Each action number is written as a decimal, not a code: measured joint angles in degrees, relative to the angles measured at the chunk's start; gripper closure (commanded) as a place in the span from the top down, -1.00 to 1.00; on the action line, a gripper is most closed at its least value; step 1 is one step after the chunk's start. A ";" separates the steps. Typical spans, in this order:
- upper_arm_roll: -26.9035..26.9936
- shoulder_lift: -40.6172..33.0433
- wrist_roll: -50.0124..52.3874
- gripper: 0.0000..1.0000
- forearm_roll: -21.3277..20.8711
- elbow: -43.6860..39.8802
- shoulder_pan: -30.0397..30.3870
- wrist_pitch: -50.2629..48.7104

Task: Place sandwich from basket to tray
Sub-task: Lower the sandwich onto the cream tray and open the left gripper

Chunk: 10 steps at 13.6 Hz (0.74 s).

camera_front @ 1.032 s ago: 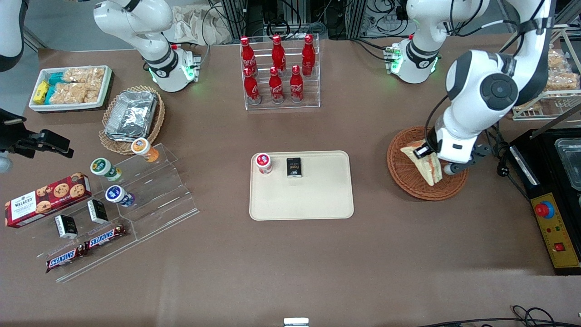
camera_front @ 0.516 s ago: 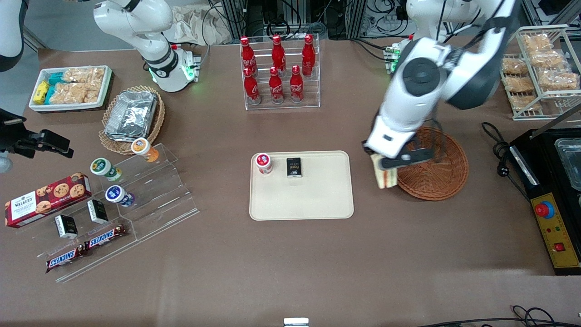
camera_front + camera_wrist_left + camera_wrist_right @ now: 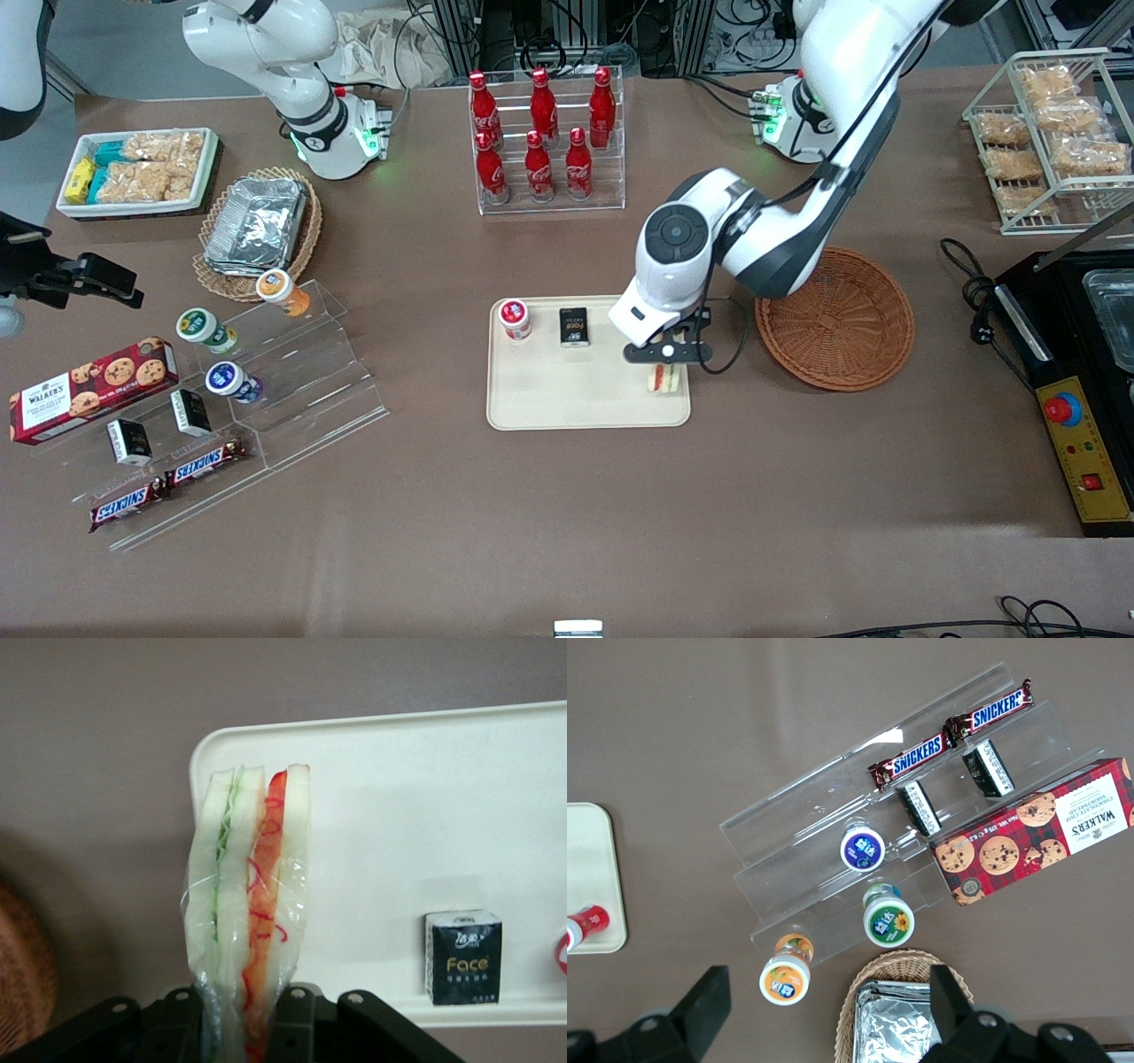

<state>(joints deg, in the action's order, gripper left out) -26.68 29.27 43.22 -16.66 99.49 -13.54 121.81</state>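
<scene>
Cream tray [image 3: 549, 390] corner lies under hand [image 3: 666, 365] clamping sandwich [image 3: 664, 379].

You moved the gripper [image 3: 664, 368] off the basket [image 3: 834, 319] toward the parked arm's end of the counter; it now hangs over the tray [image 3: 567, 400], at the corner nearest the front camera on the basket's side. The sandwich [image 3: 664, 378] left the basket with it, clamped in the jaws, cut edge facing up. Your basket now holds nothing.
</scene>
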 measured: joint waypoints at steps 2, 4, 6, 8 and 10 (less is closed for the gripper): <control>0.02 3.50 0.03 -1.00 -2.36 -0.30 -0.24 2.70; 0.05 5.90 0.04 -1.00 -4.37 -0.73 -0.29 3.54; 0.09 7.29 0.04 -0.10 -5.47 -1.00 -0.30 3.65; 0.10 7.82 0.04 1.00 -5.78 -1.10 -0.30 3.68; 0.15 7.94 0.04 1.00 -5.83 -1.10 -0.30 3.68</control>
<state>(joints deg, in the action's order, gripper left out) -26.53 37.21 43.26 -22.48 98.38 -13.84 125.48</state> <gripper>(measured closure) 0.612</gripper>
